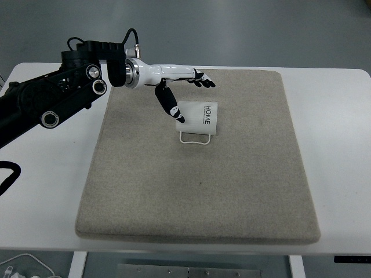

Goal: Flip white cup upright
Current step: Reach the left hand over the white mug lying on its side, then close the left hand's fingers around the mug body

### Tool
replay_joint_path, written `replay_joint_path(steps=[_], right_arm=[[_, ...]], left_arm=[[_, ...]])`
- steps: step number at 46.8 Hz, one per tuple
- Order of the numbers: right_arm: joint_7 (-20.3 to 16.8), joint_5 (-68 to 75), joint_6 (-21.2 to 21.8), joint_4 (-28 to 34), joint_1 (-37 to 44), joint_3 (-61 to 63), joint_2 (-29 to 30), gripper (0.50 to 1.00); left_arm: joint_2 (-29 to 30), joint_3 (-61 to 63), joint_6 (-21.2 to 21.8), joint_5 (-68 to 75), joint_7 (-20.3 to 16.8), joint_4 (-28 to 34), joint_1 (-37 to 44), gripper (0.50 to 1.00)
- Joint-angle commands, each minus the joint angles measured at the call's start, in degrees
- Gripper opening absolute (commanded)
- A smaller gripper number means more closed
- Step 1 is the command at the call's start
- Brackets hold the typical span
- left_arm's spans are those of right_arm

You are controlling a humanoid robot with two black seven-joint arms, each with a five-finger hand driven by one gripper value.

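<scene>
1. I saw the white cup (200, 117) lying on its side on the beige mat (197, 191), handle (194, 138) toward me.
2. My left hand (179, 92) hovered over its left end, fingers (204, 80) spread, thumb (171, 104) near the rim, gripping nothing.
3. I judged a careless push could roll the cup away.
4. A pinch that closed too shallow risked slipping mid-flip.

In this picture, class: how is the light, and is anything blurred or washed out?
Top view: soft, even overhead light, only faint shadow beside the white cup on the beige mat; the cup's print reads sharply; the left hand is crisp; the white table looks bright but not glaring.
</scene>
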Motion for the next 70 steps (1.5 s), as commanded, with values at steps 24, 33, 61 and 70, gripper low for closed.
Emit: replay_joint_path(steps=[24, 33, 61, 70], right_arm=[[0.0, 0.0, 0.01, 0.0, -0.01, -0.03, 0.0, 0.93], [0.0, 0.0, 0.01, 0.0, -0.01, -0.03, 0.0, 0.93], [0.0, 0.0, 0.01, 0.0, -0.01, -0.03, 0.0, 0.93], [0.0, 0.0, 0.01, 0.0, -0.01, -0.03, 0.0, 0.93]], left_arm=[[-3.74, 4.79, 8.58, 2.54, 3.42, 0.88, 0.57, 0.988], [-4.27, 7.34, 11.31, 2.63, 3.33, 1.05, 0.92, 0.986], [-5.59, 8.66, 15.61, 2.63, 3.33, 1.76, 2.86, 0.981], [-5.77, 8.75, 15.88, 2.63, 3.24, 1.93, 2.94, 0.954]])
